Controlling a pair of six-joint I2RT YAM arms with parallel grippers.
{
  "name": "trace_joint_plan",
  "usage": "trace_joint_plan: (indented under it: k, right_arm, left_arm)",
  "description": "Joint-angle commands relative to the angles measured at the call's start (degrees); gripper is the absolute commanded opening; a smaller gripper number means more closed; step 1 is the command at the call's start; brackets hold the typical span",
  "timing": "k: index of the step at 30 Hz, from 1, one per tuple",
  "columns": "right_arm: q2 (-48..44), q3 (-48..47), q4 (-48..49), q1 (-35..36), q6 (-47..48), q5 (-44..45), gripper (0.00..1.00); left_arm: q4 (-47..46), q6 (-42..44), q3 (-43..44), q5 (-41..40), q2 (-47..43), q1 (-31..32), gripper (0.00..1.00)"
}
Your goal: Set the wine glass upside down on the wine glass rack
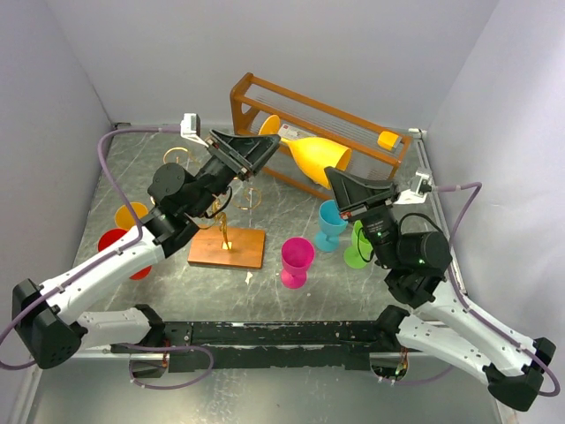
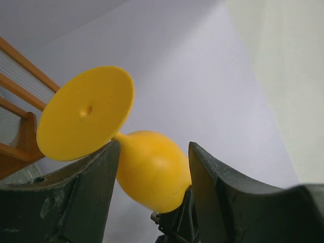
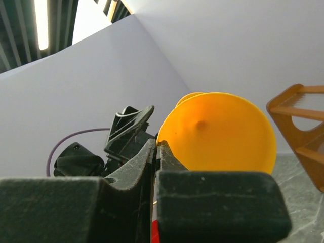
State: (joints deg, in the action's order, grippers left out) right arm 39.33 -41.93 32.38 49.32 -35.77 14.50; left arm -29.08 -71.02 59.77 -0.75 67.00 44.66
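Observation:
The yellow wine glass [image 1: 318,157] hangs level in the air in front of the brown shelf, foot to the left and mouth to the right. My right gripper [image 1: 334,175] is shut on the rim of its bowl; in the right wrist view the fingertips [image 3: 157,144] pinch the edge of the wine glass [image 3: 217,131]. My left gripper [image 1: 272,141] sits at the stem end. In the left wrist view the bowl's stem end shows between the open fingers, with the foot up and to the left. The wine glass rack [image 1: 227,247], gold wire on a flat wooden base, stands below the left gripper.
A brown wooden shelf [image 1: 265,93] lies along the back wall. Pink [image 1: 297,261], cyan [image 1: 331,225] and green [image 1: 356,252] glasses stand right of the rack. Red [image 1: 113,243] and orange [image 1: 129,215] ones sit at the left, partly under the left arm.

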Motion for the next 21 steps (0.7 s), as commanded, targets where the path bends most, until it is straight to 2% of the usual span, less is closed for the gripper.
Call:
trace_joint_plan:
  k: [1, 7, 21]
  right_arm:
    - [-0.65, 1.16, 3.29, 0.28, -4.62, -2.81, 0.00]
    - [-0.63, 2.02, 4.89, 0.32, -6.60, -7.68, 0.00]
    - [-0.43, 1.80, 1.69, 0.33, -8.24, -10.20, 0.00]
  left_arm:
    - [-3.35, -0.78, 2.11, -5.77, 1.46, 0.94, 0.65]
    - [-0.17, -0.32, 3.27, -5.71, 1.54, 0.94, 0.56]
    - [-1.59, 0.70, 3.90, -6.62, 0.33, 0.95, 0.49]
